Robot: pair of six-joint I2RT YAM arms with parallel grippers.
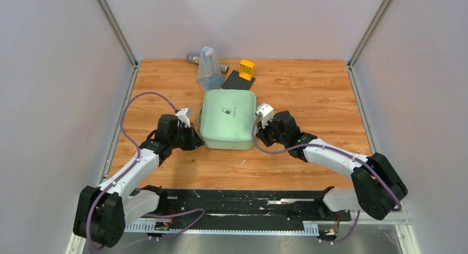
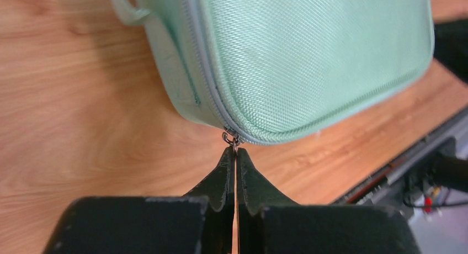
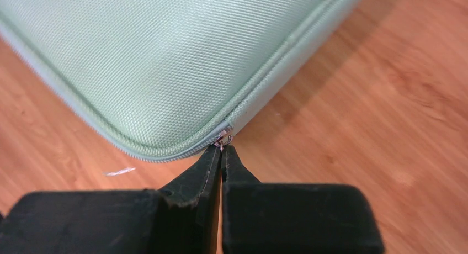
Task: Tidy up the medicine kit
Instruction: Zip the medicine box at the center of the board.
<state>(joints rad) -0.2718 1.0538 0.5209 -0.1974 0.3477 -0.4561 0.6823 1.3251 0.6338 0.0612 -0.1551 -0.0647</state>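
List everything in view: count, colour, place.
medicine kit: one, mint green, zipped, table centre
zipper pull: two, silver, one at each near corner of the kit
pouch: one, translucent bluish, far edge
metal tube: one, grey, behind the pouch, partly hidden
baseplate: one, dark grey, studded, behind the kit
block: one, yellow, on the baseplate
table: one, wood
left gripper: black, shut on a zipper pull
right gripper: black, shut on a zipper pull

Medicine kit (image 1: 228, 120) between left hand (image 1: 197, 142) and right hand (image 1: 259, 137)
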